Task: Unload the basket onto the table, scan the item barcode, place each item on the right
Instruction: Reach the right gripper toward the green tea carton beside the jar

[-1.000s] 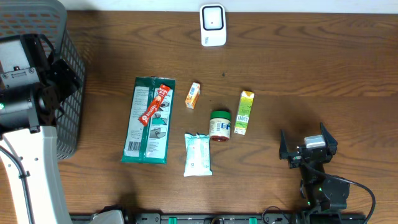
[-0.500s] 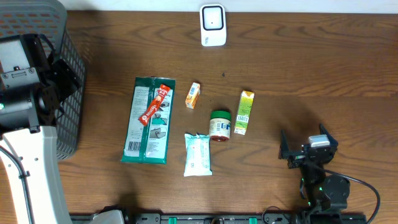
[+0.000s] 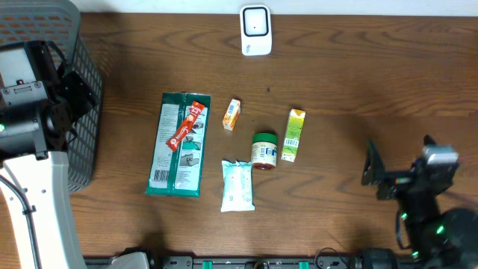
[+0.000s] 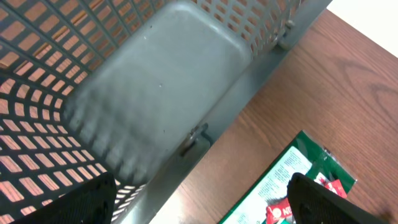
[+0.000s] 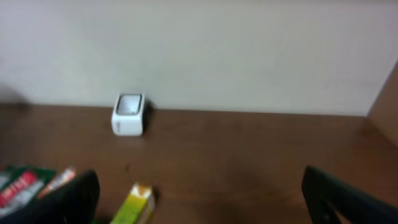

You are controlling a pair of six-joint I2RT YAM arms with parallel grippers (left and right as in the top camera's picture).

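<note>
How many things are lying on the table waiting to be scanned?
6: a big green packet, a red stick on it, a small orange box, a jar, a green carton, a pale pack. The basket is empty.

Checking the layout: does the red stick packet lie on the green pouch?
Yes, the red stick packet lies diagonally on the green pouch.

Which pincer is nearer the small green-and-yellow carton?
Right. The right pincer is open, a short way to the right of the small green-and-yellow carton; the left pincer sits far left, by the grey mesh basket.
</note>
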